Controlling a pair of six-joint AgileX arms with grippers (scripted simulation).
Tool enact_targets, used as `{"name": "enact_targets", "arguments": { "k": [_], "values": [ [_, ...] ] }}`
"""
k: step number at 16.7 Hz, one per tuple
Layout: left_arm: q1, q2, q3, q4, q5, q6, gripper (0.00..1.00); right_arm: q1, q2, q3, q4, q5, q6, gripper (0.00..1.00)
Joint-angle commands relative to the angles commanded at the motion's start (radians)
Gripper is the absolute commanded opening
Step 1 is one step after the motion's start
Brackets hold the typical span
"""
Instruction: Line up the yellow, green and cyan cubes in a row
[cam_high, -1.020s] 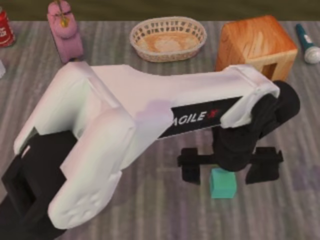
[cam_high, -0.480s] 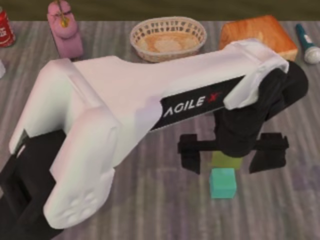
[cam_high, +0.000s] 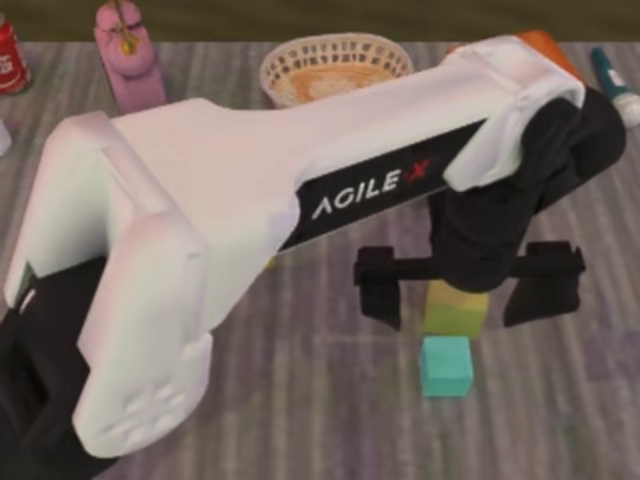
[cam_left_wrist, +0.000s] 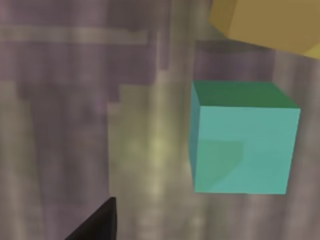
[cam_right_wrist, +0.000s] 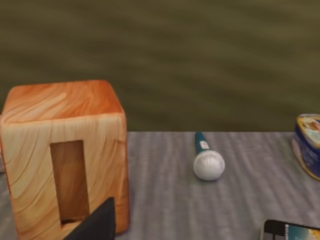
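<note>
My left gripper (cam_high: 462, 285) hangs open over the right-centre of the table, one finger on each side of the green cube (cam_high: 455, 318). That cube rests on the table, its far part hidden under my wrist. A yellower strip shows there; I cannot tell whether it is the yellow cube. The smaller cyan cube (cam_high: 445, 365) sits just in front of the green one, nearly touching it. The left wrist view shows the cyan cube (cam_left_wrist: 245, 145) with a yellowish cube corner (cam_left_wrist: 270, 22) beside it. My right gripper (cam_right_wrist: 165, 232) is parked out of the top view, open and facing the orange box.
A wicker basket (cam_high: 335, 70), a pink figure (cam_high: 130, 60) and a red can (cam_high: 10, 55) stand along the far edge. The orange wood-grain box (cam_right_wrist: 65, 155) with a slot, a teal-handled microphone (cam_right_wrist: 207, 160), a blue tin (cam_right_wrist: 309, 150) and a flat phone-like item (cam_right_wrist: 292, 231) lie far right.
My left arm has risen and drawn toward the far side, uncovering the green cube between its open fingers. The cyan cube has stayed put.
</note>
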Motion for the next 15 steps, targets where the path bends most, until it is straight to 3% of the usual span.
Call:
{"name": "enact_targets", "arguments": {
  "k": [6,15],
  "values": [
    [0.106,-0.206,-0.194,0.127,-0.012,0.039,1.00,0.061,0.184,0.177,-0.123,-0.002,0.081,1.00],
    [0.499,-1.095,-0.991,0.580,-0.015,0.286,1.00,0.253,0.994,0.784,-0.551,0.002,0.350,1.00]
  ]
}}
